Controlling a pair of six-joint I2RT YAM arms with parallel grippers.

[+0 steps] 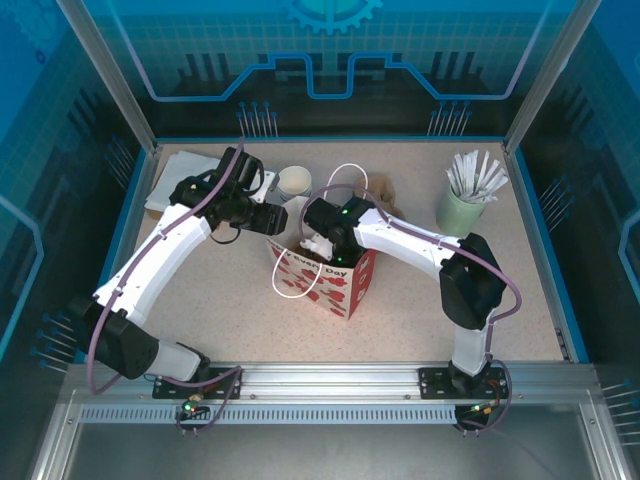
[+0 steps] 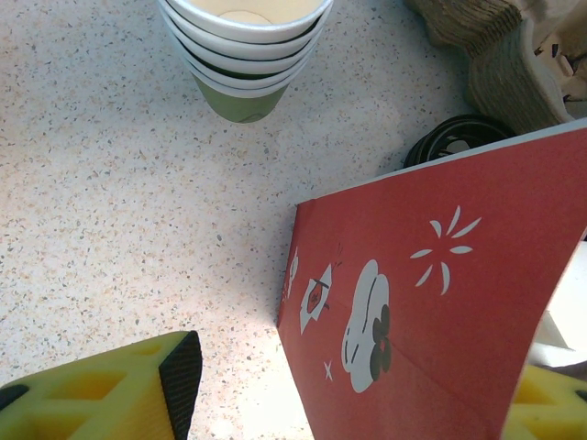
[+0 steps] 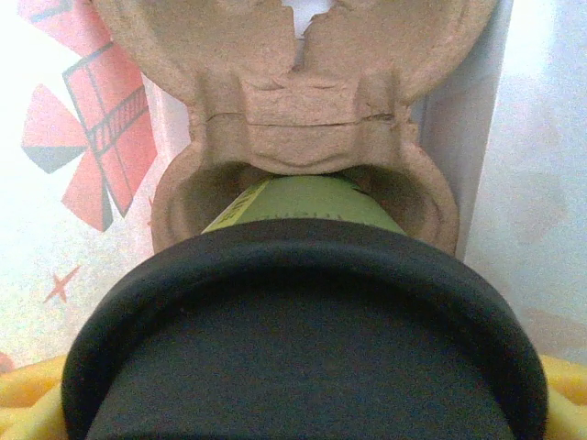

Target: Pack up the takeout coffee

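A red-and-white printed paper gift bag (image 1: 345, 285) with white cord handles stood open. The small dark green paper takeout coffee cup (image 3: 303, 202), capped by its round black plastic lid (image 3: 303, 339), was inside the gift bag. Its body sat in a pocket of a brown moulded pulp cup carrier (image 3: 293, 110) that rested against the bag's white inner wall.

The right gripper (image 1: 322, 248) reached into the gift bag's mouth, and its yellow fingers (image 3: 27, 399) pressed on opposite sides of the lid, clamped on the cup.

The left gripper (image 1: 272, 220) was at the gift bag's far left corner. Its 2 yellow fingers (image 2: 110, 399) were spread apart with the bag's red outer wall between them, and the lower-left one was clear of the paper.

Just beyond the gift bag stood a stack of green paper cups (image 2: 243, 55), white inside, with a second pulp carrier (image 2: 495, 55) beside it. A pale green tumbler (image 1: 462, 208) of white-wrapped sticks stood well to the right of the gift bag. White sheets (image 1: 178, 180) lay well to the bag's far left.
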